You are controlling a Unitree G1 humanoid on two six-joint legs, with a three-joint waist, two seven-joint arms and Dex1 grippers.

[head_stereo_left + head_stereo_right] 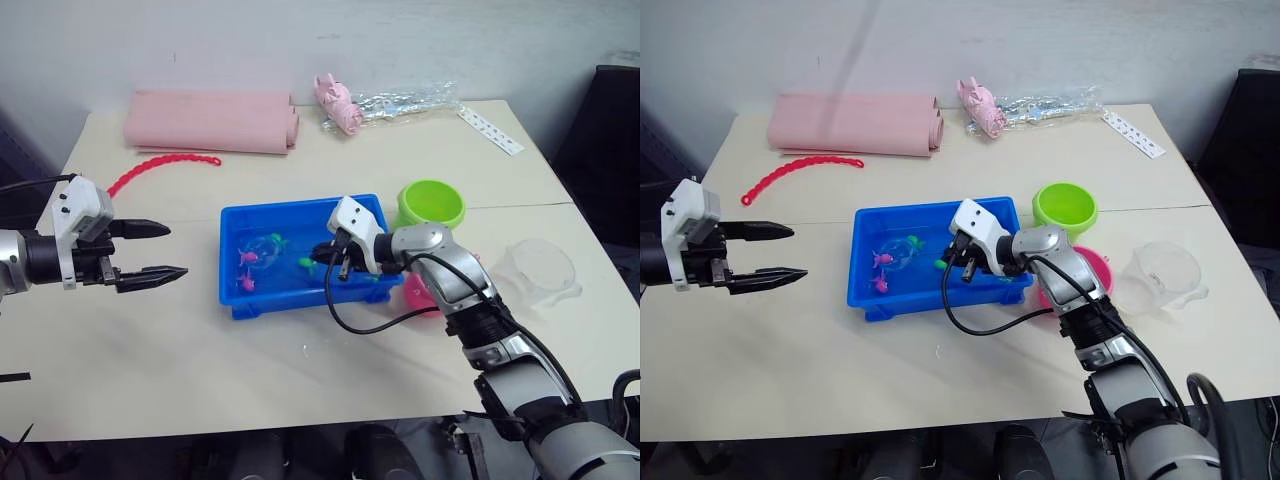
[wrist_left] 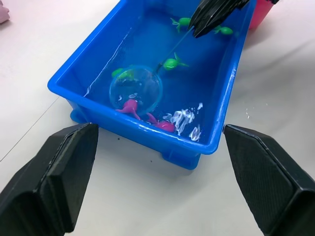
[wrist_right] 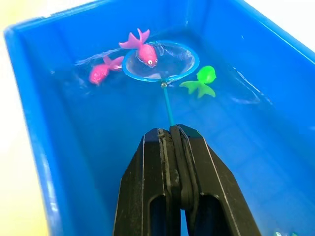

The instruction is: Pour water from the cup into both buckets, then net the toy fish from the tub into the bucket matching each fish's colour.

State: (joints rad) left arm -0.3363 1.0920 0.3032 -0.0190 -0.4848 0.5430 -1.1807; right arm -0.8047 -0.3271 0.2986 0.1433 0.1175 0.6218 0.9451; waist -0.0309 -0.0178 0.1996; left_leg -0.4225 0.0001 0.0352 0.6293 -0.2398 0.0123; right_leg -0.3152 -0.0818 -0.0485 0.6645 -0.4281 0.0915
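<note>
The blue tub (image 1: 290,208) sits mid-table with water and toy fish in it. My right gripper (image 3: 172,133) is inside the tub, shut on the thin handle of the net (image 3: 173,63). The blue hoop lies in the water, and a pink fish (image 3: 143,50) rests at its rim. Another pink fish (image 3: 101,72) floats beside the hoop, and a green fish (image 3: 201,81) floats on its other side. My left gripper (image 1: 175,250) hovers open over the table, left of the tub. The green bucket (image 1: 431,203) and pink bucket (image 1: 418,294) stand right of the tub. The clear cup (image 1: 541,268) stands further right.
A rolled pink cloth (image 1: 210,122) and a red bead chain (image 1: 165,167) lie at the back left. At the back of the table are a pink toy (image 1: 338,103), crinkled clear wrapping (image 1: 412,99) and a white strip (image 1: 490,130). My right arm's cable loops over the tub's front rim.
</note>
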